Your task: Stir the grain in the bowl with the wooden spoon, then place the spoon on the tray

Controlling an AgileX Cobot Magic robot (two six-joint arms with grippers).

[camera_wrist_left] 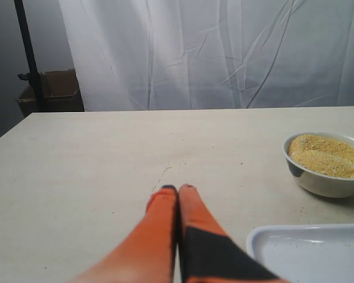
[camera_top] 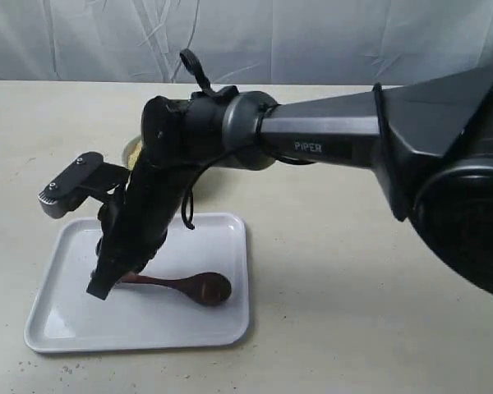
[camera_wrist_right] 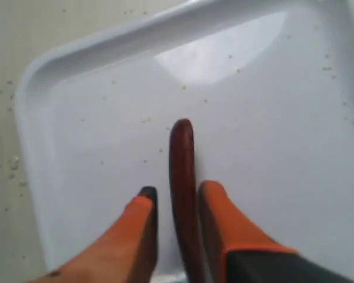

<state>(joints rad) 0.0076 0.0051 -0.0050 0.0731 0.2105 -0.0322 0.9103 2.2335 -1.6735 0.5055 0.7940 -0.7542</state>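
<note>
The dark reddish wooden spoon (camera_top: 199, 286) lies flat on the white tray (camera_top: 222, 320), its oval bowl toward the tray's right side. My right gripper (camera_top: 100, 287) reaches down over the handle end. In the right wrist view the gripper (camera_wrist_right: 179, 190) is open, its orange fingers either side of the handle (camera_wrist_right: 182, 153); one finger is next to the handle and a gap shows beside the other. The white bowl (camera_wrist_left: 318, 180) holds yellow grain (camera_wrist_left: 327, 154) beyond the tray (camera_wrist_left: 307, 253). My left gripper (camera_wrist_left: 177, 188) is shut and empty over the bare table.
The right arm (camera_top: 329, 139) crosses the exterior view and hides most of the bowl (camera_top: 133, 149). Loose grains lie scattered on the tray (camera_wrist_right: 106, 118) and on the table. A white curtain hangs behind the table; a cardboard box (camera_wrist_left: 50, 91) stands off its far corner.
</note>
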